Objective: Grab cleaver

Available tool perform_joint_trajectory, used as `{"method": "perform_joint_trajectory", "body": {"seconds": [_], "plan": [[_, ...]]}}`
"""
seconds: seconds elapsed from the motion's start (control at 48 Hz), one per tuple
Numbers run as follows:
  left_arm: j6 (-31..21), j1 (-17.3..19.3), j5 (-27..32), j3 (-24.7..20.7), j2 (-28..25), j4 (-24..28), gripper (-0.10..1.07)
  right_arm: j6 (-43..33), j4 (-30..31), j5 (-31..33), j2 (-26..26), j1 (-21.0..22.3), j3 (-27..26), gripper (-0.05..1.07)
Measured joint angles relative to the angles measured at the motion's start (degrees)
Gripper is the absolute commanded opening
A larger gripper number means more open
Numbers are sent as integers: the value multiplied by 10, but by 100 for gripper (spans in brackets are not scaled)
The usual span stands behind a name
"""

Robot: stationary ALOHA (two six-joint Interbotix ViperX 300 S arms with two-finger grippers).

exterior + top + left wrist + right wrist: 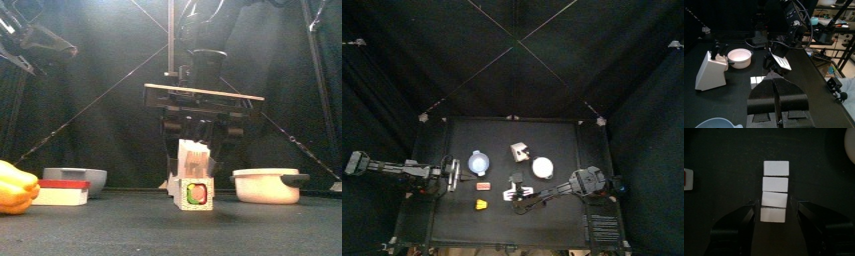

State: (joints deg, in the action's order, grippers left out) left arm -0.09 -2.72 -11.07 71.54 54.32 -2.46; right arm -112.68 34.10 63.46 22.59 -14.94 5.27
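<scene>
Well in from the near edge of the table (569, 135), a yellow piece (481, 203) and, just beyond it, a small red block (482, 186) are being left untouched at the left of centre. Just right of these, the right gripper (775, 210) is being held over a row of four white oblong blocks. Its jaws are spread wide, one on each side of the row's near end, and nothing is being grasped by them. At the left side of the table, the left gripper (775, 82) is being held back with its jaws pressed together and empty. Farther in, a pale blue bowl (480, 162) is sitting at the left and a white oval (543, 167) at the right. The knife block (519, 152) is resting between them and slightly farther back, well apart from both grippers. In the left wrist view it (711, 70) is standing as a pale wedge beside the oval. No part of the grab is being shown as done. As judged here, the open jaws are being lined up on the row rather than on the knife block. Descent and closure are both being left outstanding.
</scene>
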Motion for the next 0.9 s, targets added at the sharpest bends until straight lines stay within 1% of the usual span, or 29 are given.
{"method": "perform_joint_trajectory", "body": {"seconds": [0.479, 0.708, 0.896], "plan": [[0, 0, 0, 0, 0, 0, -2, 1, 57, 11, -37, -11, 16, 87], [0, 0, 0, -1, 0, 0, -2, 1, 108, 18, -88, -17, 49, 87], [0, 0, 0, 0, 0, 0, -2, 1, 156, 25, -109, -15, 57, 87]]}}
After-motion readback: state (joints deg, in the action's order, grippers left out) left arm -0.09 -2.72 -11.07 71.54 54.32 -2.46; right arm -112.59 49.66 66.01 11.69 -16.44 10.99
